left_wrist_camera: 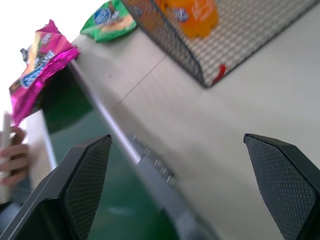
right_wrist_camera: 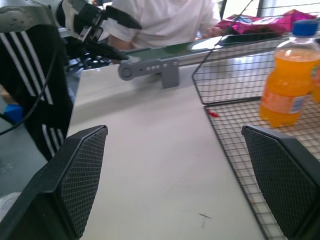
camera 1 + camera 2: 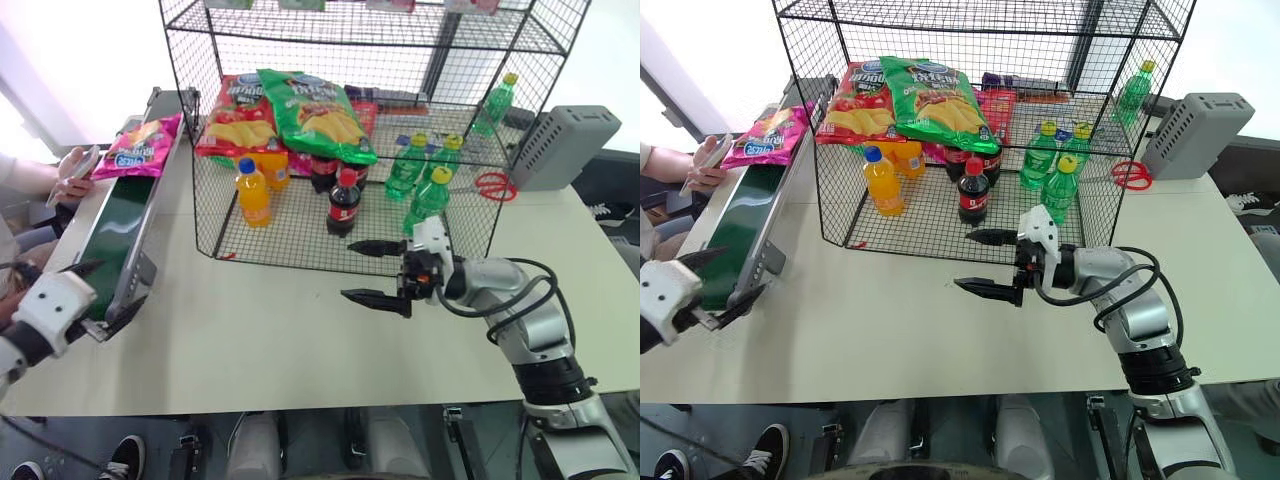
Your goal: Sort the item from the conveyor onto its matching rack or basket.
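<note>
Pickup pending: your left gripper hangs spread and empty at the conveyor's near end, while the item lies at its far end, beside a person's hand. Your right gripper, also spread, waits before the rack. Reach far along the belt, probably; pale table, bright room.

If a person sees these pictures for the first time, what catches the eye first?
Probably the black wire rack in the middle of the table, with a red crisp bag and a green crisp bag lying over bottles. Next, the magenta-pink crisp bag at the far end of the conveyor, left of the rack.
</note>
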Tool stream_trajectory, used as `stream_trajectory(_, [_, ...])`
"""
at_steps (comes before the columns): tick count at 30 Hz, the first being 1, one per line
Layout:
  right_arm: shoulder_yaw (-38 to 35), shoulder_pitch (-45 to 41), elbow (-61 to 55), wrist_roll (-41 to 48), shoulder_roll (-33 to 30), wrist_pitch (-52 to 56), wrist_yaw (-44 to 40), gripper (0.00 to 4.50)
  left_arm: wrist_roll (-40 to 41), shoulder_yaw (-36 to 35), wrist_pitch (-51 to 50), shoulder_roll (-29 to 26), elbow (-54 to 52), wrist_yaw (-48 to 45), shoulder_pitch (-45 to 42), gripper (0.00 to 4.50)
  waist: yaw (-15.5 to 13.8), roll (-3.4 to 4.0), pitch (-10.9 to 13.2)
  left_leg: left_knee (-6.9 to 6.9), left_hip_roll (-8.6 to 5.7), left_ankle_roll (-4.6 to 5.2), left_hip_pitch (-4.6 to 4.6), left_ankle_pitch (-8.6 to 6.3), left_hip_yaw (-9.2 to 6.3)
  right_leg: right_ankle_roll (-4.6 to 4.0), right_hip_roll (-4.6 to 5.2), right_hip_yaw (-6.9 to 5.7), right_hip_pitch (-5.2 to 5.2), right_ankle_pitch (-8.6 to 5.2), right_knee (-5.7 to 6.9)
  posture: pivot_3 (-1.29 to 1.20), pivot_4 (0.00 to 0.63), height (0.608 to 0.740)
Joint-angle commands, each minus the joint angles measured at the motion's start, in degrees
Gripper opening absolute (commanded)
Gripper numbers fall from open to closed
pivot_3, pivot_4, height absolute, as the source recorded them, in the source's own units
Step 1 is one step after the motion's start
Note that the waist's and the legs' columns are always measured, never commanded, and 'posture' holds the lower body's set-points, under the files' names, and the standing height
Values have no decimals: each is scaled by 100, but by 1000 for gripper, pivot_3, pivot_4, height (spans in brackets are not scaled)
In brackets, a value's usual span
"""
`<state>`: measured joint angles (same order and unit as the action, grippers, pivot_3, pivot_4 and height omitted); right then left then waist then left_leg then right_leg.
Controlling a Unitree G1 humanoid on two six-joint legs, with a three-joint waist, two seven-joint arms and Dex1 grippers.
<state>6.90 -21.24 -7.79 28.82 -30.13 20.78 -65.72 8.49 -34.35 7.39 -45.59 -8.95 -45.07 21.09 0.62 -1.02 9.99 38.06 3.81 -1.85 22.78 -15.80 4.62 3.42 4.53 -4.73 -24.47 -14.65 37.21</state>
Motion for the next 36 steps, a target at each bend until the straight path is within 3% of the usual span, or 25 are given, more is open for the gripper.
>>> stream_trajectory(1, [227, -177, -57, -219, 78, -385, -184, 4474, -670, -500, 881, -113, 79, 235, 403, 4500, 4, 0, 0, 0, 0, 0, -1, 0, 1, 0, 0, 0, 0, 0, 0, 0, 150, 740])
stream_trajectory(12, [390, -425, 480, -327, 258, -829, -627, 4474, -2219, -930, 2739, -241, 1248, 1497, 1065, 4500, 1, -1, -1, -4, 2, 1, 1, -1, 5, -1, 3, -3, -5, -1, 0, 0, 150, 740])
stream_trajectory(18, [23, -504, 645, 73, 360, -672, -678, 4474, -2587, -836, 2997, -414, 1599, 1987, 949, 4500, 8, -2, -1, -4, 4, 1, 1, -1, 8, 0, 4, -3, -7, 0, 1, 0, 150, 740])
stream_trajectory(36, [-51, -349, 618, -49, 528, -1130, -498, 4474, -2605, -382, 3093, -673, 2175, 2379, 715, 4500, 17, -1, -1, -6, 5, 1, 1, -1, 12, 1, 6, -5, -9, 1, 3, 0, 150, 740])
